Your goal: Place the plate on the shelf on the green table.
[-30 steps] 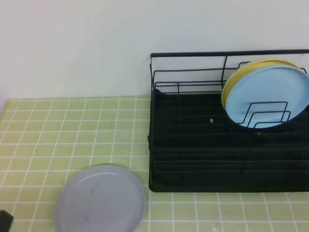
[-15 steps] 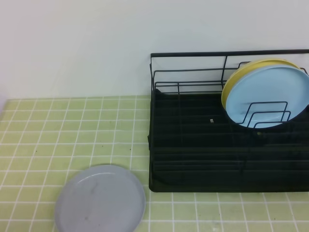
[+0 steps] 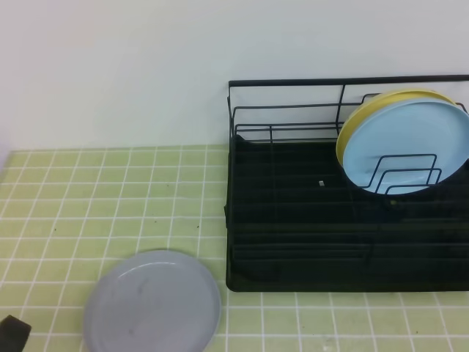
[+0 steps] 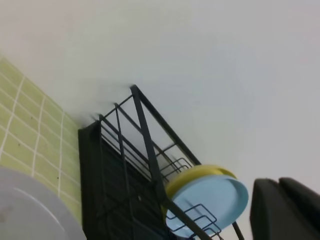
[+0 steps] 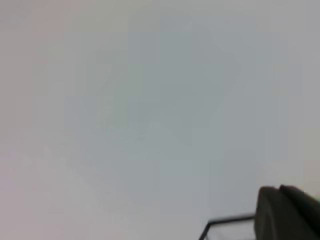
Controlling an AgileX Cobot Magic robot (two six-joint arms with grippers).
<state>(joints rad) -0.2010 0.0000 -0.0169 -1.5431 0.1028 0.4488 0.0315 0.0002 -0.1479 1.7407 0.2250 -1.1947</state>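
text: none readable | labels: none (plates and rack all plain)

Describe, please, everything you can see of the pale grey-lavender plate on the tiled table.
The round, pale grey-lavender plate looks smooth and plain, with a shallow raised rim. It lies flat, face up and empty on the yellow-green tiled table, just left of the black wire dish rack's front corner, apparently not touching it. Its near edge is cropped.

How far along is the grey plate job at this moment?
Nothing is done yet. The grey plate lies flat on the green table, left of the shelf, which holds only a yellow plate and a blue plate. Neither hand holds it. Grasping and racking remain.
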